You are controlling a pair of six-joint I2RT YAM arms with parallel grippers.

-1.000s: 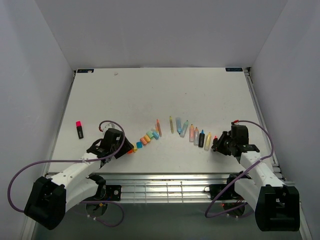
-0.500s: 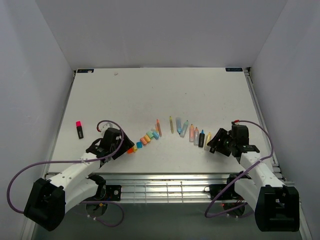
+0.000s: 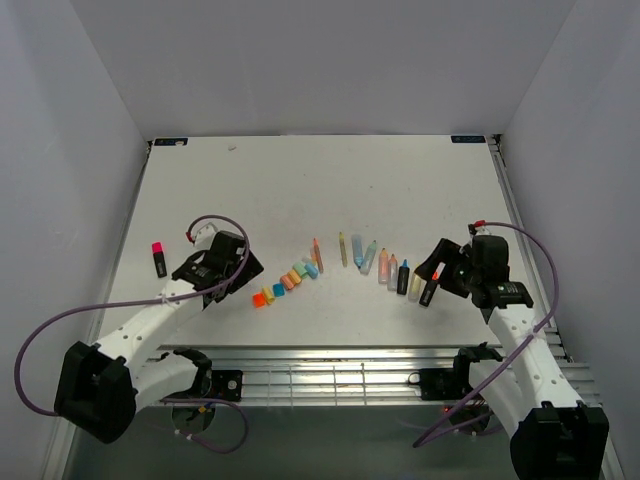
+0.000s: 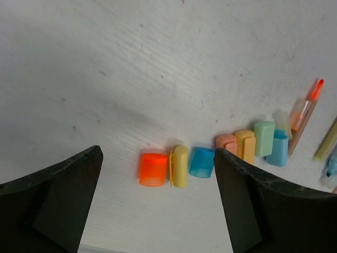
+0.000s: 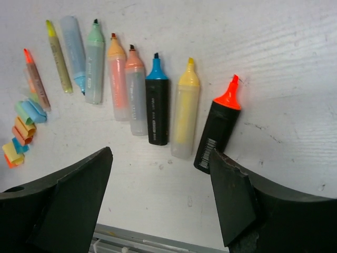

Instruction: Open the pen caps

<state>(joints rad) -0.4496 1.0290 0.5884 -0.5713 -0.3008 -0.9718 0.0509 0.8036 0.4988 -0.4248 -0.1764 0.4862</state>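
white table boxed by plain, seemingly pale-grey walls.

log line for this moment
left gripper: open above pen caps | right gripper: open above uncapped pens | one capped pen: apart, far left

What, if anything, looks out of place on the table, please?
A black marker with a pink end lies alone at far left, away from the pens and loose caps; it appears still capped.

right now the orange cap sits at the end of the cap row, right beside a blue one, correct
No. The orange cap does sit at the end of the row, but a yellow cap is beside it; a blue cap comes next. The left wrist view shows this.
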